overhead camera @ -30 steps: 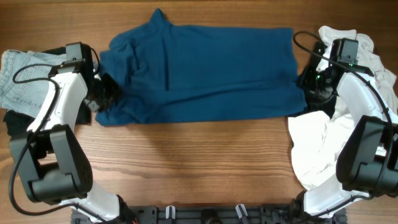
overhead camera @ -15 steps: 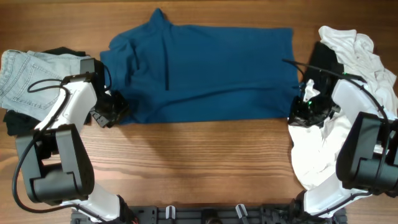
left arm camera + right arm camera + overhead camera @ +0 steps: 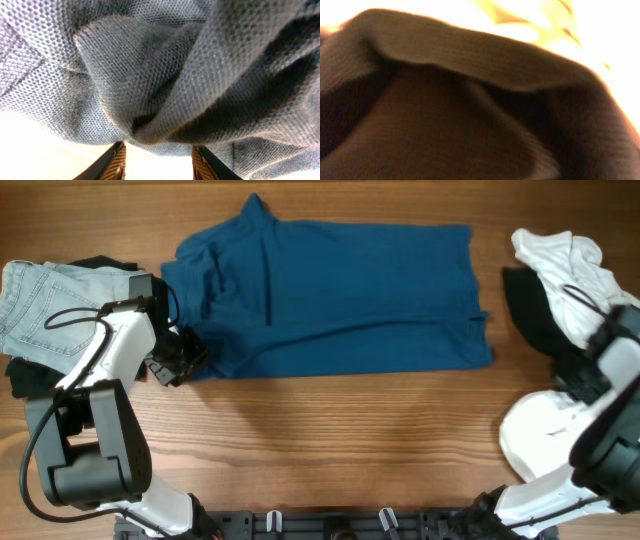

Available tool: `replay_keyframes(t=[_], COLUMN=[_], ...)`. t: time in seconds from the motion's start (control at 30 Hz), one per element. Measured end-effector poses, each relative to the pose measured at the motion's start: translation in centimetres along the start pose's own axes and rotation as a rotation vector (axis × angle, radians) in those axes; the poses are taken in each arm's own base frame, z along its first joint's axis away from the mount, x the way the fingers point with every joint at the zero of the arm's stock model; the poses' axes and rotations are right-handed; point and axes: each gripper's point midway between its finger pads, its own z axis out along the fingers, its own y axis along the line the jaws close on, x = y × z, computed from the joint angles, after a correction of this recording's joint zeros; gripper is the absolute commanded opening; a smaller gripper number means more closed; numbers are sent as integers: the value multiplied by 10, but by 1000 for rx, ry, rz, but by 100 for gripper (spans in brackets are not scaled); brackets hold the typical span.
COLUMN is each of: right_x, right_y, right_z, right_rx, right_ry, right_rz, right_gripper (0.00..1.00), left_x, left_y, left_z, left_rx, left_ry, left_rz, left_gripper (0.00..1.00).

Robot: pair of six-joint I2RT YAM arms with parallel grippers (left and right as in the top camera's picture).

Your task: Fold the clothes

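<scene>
The deep-blue shirt (image 3: 340,290) lies spread across the middle of the table. My left gripper (image 3: 178,360) is at its lower left corner. In the left wrist view its jaws (image 3: 160,162) are open, with bunched blue fabric (image 3: 150,75) just beyond the fingertips and nothing held. My right arm (image 3: 610,350) is drawn back at the right edge over a black garment (image 3: 535,315). The right wrist view is filled with blurred dark fabric (image 3: 470,115) and its fingers are hidden.
A white garment (image 3: 570,255) lies at the far right, with more white cloth (image 3: 545,440) below it. Pale-blue jeans (image 3: 35,300) and a black garment (image 3: 25,380) lie at the left edge. Bare wood runs along the table's front.
My right arm has left the shirt's lower right corner and pulled back to the right edge. My left gripper shifted slightly down along the shirt's left corner, then stayed still.
</scene>
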Motion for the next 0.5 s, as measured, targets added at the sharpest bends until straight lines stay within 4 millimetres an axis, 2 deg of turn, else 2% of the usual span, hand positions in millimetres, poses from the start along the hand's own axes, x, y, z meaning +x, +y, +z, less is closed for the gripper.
replay_keyframes(t=[0.03,0.07,0.13,0.17,0.2,0.23,0.27,0.3,0.33,0.4,0.43,0.5], right_x=[-6,-14,-27,-24,-17,1,17,35,53,70,77,82], right_y=[-8,-5,33,61,78,106,124,140,156,169,176,184], right_z=[1,-3,-29,-43,-49,-58,-63,-67,-69,-65,-62,-53], right_rx=[-49,-133,-367,-474,-519,-575,-597,-601,-594,-556,-536,-474], right_ry=[17,27,30,31,40,67,89,112,126,117,101,68], right_rz=[45,59,-42,-129,-187,-292,-372,-452,-536,-633,-677,-710], right_gripper=[34,40,57,60,62,64,67,76,78,74,66,43], left_x=[0,0,0,0,1,2,3,4,4,1,-1,-6], left_y=[0,0,0,0,0,1,2,2,2,0,-1,-4], left_z=[0,0,0,0,0,0,0,0,0,0,0,0], left_rx=[0,0,0,0,-2,-5,-7,-7,-7,0,6,17], left_ry=[0,0,0,1,3,9,14,17,16,5,-4,-22], left_rz=[0,0,0,0,-1,-2,-2,-4,-3,-1,1,4], left_gripper=[44,45,45,46,47,50,51,52,53,53,54,57])
